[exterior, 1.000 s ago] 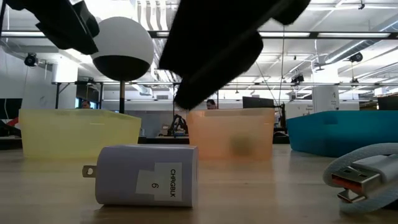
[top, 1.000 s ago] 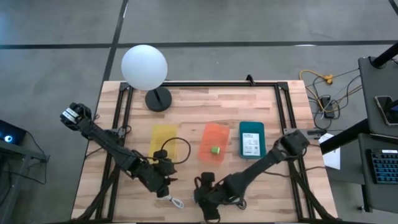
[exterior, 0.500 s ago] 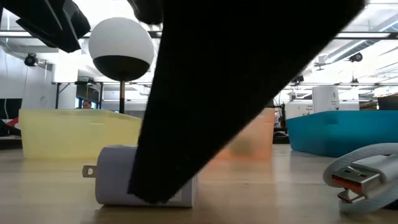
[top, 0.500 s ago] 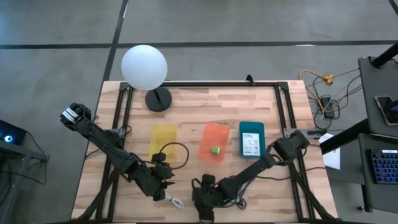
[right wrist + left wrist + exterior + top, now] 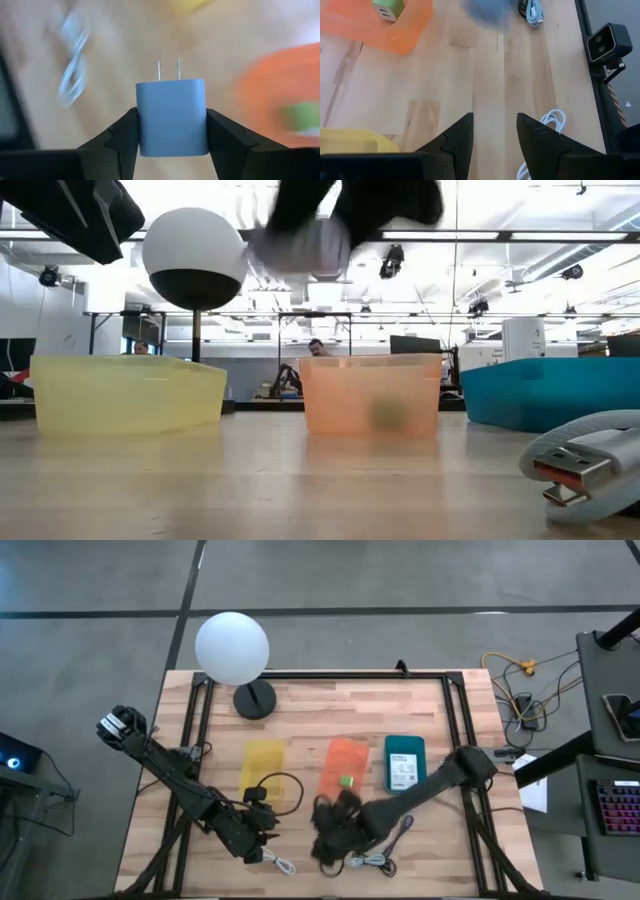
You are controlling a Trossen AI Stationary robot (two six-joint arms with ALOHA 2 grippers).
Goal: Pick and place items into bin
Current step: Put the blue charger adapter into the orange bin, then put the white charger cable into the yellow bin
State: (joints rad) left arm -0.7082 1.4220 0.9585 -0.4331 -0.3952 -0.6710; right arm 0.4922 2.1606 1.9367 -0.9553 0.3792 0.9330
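Charger [image 5: 172,117] (blue, prongs out) | clamped in right end effector [image 5: 172,125] | left end effector [image 5: 494,132] spread, empty | no readable label

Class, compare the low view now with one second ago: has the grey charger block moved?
Yes. The charger block has left the table and now hangs held in the right gripper, in front of the orange bin instead of lying before the yellow bin.

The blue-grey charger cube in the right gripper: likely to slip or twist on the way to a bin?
Probably stable: the charger cube is a rigid block, and the right gripper clamps its two flat sides squarely. Its faces look smooth, so fast swings might let it creep. Its prongs point away from the fingers, clear of the grip.
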